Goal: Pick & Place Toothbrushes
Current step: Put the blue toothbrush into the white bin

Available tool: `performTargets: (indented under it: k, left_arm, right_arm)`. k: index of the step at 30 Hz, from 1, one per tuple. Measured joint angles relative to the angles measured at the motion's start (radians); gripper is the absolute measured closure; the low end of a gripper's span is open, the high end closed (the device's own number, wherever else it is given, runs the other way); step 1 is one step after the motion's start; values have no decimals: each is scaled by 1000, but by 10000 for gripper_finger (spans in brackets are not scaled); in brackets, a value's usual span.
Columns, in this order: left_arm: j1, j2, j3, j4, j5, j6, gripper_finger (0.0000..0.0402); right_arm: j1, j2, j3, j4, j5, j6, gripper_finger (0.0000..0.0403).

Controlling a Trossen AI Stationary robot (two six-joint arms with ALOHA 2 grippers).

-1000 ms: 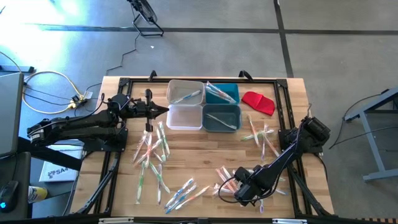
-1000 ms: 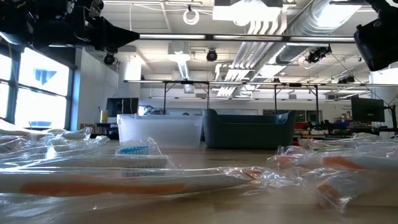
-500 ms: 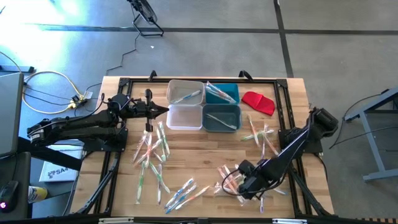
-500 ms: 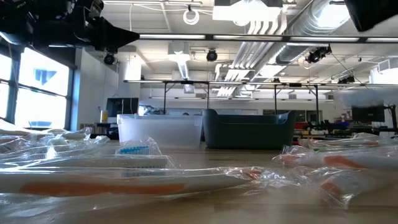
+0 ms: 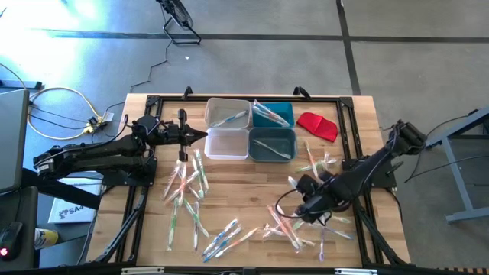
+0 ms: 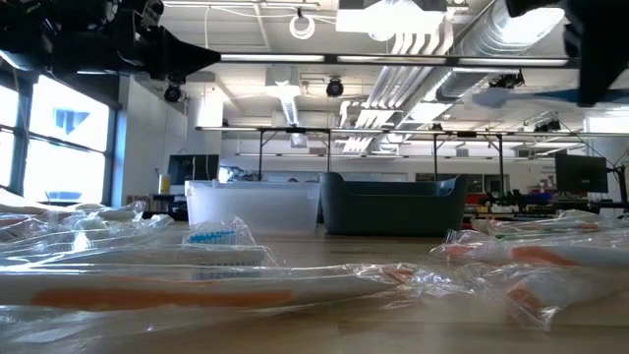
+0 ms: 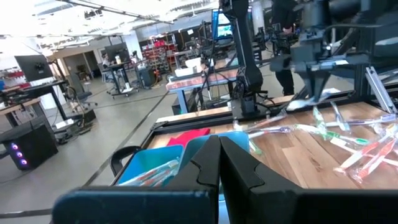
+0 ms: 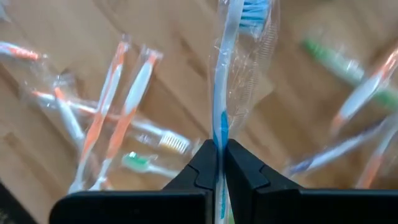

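Wrapped toothbrushes lie flat on the wooden table in loose groups at the left [image 5: 187, 187], near centre [image 5: 225, 238] and right [image 5: 321, 164]. My right gripper [image 5: 304, 208] hangs over the near-right group [image 5: 290, 229], pointing steeply down, shut on a blue toothbrush [image 8: 221, 81] in a clear wrapper. My left gripper [image 5: 200, 134] waits shut and level beside the bins, holding nothing. A few toothbrushes lie in the far clear bin [image 5: 228, 113], the blue bin [image 5: 273, 114] and the dark teal bin [image 5: 272, 144]. My right gripper pinches the blue toothbrush by the blue part of its handle [image 8: 219, 138] between its two fingers, through the clear wrapper. The fingers come from above, slanting down. The bristle end [image 8: 252, 9] sticks out past the fingertips, and the brush is lifted clear of the table.
Four bins stand in a block at the table's far middle, the near-left one [image 5: 226, 143] pale. A red cloth-like piece [image 5: 317, 124] lies to their right. Bare wood shows between the left and right toothbrush groups. Black frame rails run along the table's edges.
My right gripper has risen from the near-right pile and gone toward the table's far edge, rolling and tipping as it went. The blue toothbrush has come up with it, lifted clear of the other toothbrushes.
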Motion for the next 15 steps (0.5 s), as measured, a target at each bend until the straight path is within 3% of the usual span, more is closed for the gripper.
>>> performTargets:
  k: [6,15]
  left_arm:
    - [0,0,0,-10,0,0,400]
    - [0,0,0,-33,0,0,400]
  right_arm:
    - [-110,-3,0,7,-6,-231,394]
    - [-310,-3,0,124,-96,-596,394]
